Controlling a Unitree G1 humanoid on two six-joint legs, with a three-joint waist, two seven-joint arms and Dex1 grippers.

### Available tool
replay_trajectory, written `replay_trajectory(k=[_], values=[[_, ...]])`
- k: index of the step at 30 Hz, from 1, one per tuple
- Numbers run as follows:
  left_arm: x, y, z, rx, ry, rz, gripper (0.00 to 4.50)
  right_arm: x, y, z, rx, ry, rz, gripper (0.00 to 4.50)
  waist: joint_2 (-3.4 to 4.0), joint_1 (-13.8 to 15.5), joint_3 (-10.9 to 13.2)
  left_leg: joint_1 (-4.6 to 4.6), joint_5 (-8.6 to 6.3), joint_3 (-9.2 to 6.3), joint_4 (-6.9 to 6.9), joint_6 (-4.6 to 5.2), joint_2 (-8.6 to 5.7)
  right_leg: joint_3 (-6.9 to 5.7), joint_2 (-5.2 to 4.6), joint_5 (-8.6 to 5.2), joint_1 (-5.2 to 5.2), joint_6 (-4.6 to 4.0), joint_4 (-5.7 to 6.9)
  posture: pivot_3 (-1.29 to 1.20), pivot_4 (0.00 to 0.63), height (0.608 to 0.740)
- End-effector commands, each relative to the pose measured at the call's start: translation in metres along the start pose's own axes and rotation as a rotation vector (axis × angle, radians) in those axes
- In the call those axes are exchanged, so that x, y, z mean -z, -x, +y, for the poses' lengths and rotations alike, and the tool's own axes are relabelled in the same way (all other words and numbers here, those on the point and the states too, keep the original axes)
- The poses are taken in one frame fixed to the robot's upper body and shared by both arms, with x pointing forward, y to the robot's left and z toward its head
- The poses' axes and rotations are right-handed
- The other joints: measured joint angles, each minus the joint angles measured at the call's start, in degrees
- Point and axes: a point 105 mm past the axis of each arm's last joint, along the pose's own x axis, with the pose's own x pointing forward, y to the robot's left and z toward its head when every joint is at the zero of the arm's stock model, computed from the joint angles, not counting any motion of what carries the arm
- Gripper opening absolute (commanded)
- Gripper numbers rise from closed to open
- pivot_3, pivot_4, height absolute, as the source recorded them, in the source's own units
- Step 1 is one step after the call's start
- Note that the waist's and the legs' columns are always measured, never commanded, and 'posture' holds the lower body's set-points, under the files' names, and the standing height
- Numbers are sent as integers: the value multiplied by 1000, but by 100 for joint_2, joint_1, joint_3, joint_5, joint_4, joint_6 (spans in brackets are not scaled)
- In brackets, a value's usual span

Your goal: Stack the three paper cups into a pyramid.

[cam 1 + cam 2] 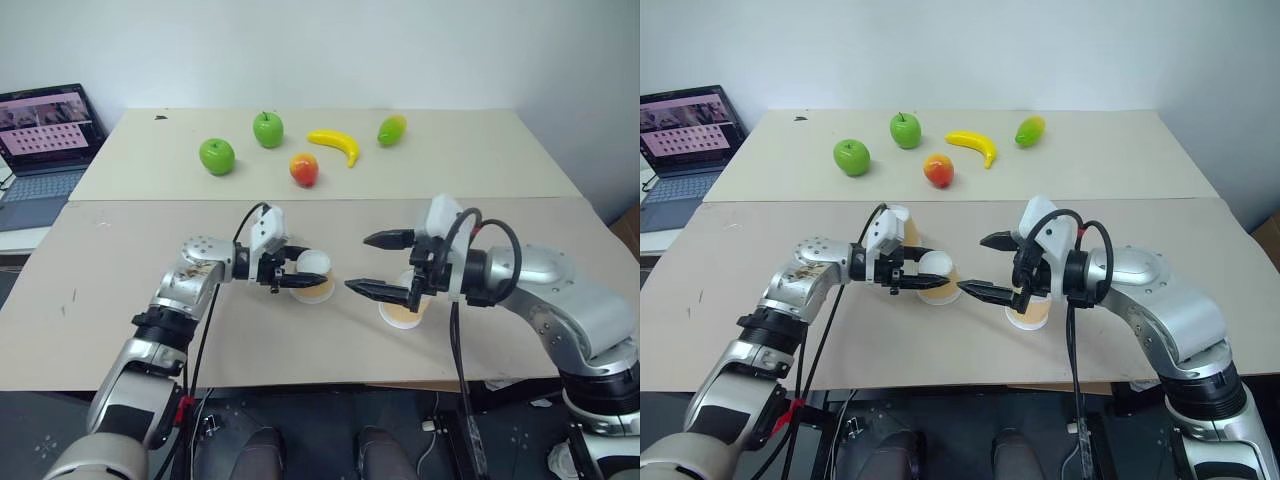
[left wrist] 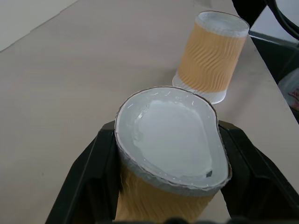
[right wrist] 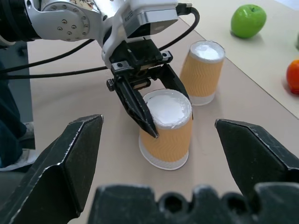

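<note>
Near the centre of the head views, the left gripper (image 3: pixel 156 109) squeezes an upside-down cup (image 3: pixel 167 130), its white base pinched out of round between the black fingers (image 2: pixel 86 177). A second cup (image 3: pixel 202 72) stands inverted on the table (image 1: pixel 120 300) just beside it. The right gripper (image 1: pixel 390 265), right of centre, has its jaws spread wide and holds nothing; a third cup (image 1: pixel 404 311) sits below it, partly hidden.

Right tool (image 1: pixel 385 265) hides most of cup (image 1: pixel 404 312) under it; laptop (image 1: pixel 42 140) cut by frame edge
</note>
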Motion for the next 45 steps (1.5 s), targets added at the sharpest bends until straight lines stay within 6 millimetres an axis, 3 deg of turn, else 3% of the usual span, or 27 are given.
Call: replay_trajectory(k=[1,2,6,12,15,18,21,24,29,35,40,45], values=[[-10,-1,2,15,-42,-16,2798,-11,7,0,29,28,-37,4500,0,-7,0,0,0,-1,1,0,0,0,1,0,0,0,0,0,150,732],[-14,1,2,11,-53,-28,3272,-11,8,0,32,26,-37,4500,0,-11,0,-1,0,-1,1,0,1,0,1,0,0,0,1,0,150,732],[-29,6,3,-11,-86,-56,4421,-9,8,-1,37,23,-34,4500,0,-16,0,-3,-1,-3,2,1,1,0,1,0,-1,1,1,0,150,732],[-68,37,-3,-43,-109,-125,4421,-8,5,-4,22,16,-32,4500,0,-43,1,-10,-1,-7,4,1,2,-2,2,0,-9,1,4,0,150,732],[-98,63,-1,-152,-89,-213,4421,-5,3,-5,8,10,-28,4500,0,-50,1,-14,-1,-8,6,1,3,-2,3,-1,-14,1,7,0,150,732],[-109,82,11,-346,20,-323,4421,-3,1,-4,-4,5,-27,4500,0,-43,1,-13,-1,-9,7,1,4,-2,1,-1,-13,2,8,0,150,732],[-90,89,35,-735,100,-390,4421,-2,-2,-3,-19,-1,-31,4500,1,-19,0,-2,-1,-9,12,2,2,-3,-2,-1,0,4,7,0,150,732],[-67,78,29,-925,140,-394,4421,-3,-4,-5,-24,-7,-35,4500,-2,37,1,10,-3,-11,16,5,-1,-4,-4,0,19,7,0,0,150,732],[-62,54,15,-967,130,-386,4421,-4,-6,-5,-29,-18,-46,4500,-4,123,2,-15,-2,-12,17,3,-1,-3,-2,2,-12,5,11,0,150,732],[-54,58,24,-1024,84,-335,4421,-3,-6,-2,-33,-28,-46,4500,-3,118,2,-10,-2,-7,18,3,-4,-1,-2,2,-2,5,3,0,150,732],[-33,61,31,-1080,93,-223,4421,-3,-4,-2,-29,-30,-45,4500,-3,123,2,-11,-2,-8,18,4,-5,-1,-3,2,-3,6,2,0,150,732],[-17,49,24,-1037,159,-194,4421,-3,-4,-2,-21,-33,-48,4500,-3,124,2,-12,-2,-8,18,4,-4,-2,-3,2,-2,6,1,0,150,732]])
